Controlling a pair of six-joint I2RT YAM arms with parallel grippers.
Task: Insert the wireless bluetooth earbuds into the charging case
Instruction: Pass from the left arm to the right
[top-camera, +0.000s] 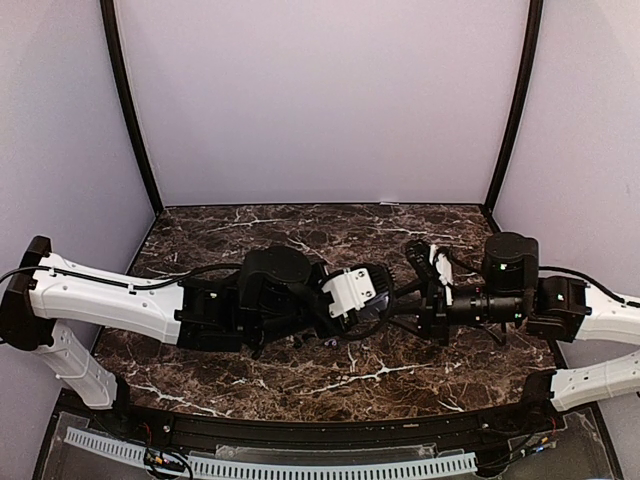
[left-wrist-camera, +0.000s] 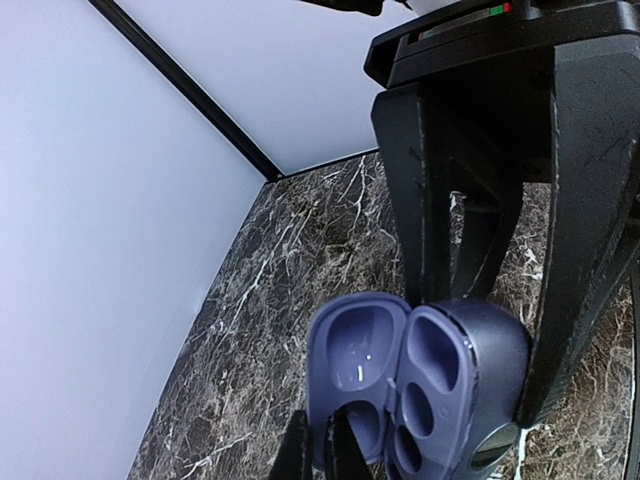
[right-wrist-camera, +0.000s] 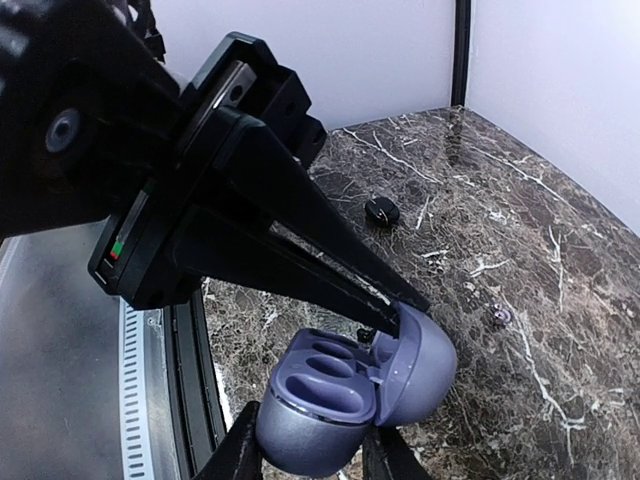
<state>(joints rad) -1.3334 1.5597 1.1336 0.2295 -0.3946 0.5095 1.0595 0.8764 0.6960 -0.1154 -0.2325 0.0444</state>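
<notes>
Charging case (right-wrist-camera: 300, 430) sits closest in the right wrist view. It's a glossy periwinkle clamshell with a rounded shell, hinged open. The lower half shows three oval wells in a row. The upper half is a smooth dome tilted back.

The case is up off the desk (right-wrist-camera: 540, 200), held between the two arms where they meet, about mid-desk in the top view. Right fingers (right-wrist-camera: 235, 458) sit on either side of the lower half, pressed on its flanks and holding it. Left fingers (right-wrist-camera: 300, 200) come in from the upper left, narrowed to a pinch on the rim of the domed half.

Both earbuds are out on the desk. The dark earbud (right-wrist-camera: 382, 212) lies beyond the case. The pale purple earbud (right-wrist-camera: 500, 316) is off to the right, too small for detail. They lie apart, neither touching the case or the fingers.

The desk is dark brown marble with white veins, and pale walls (right-wrist-camera: 400, 50) stand behind it.
</notes>
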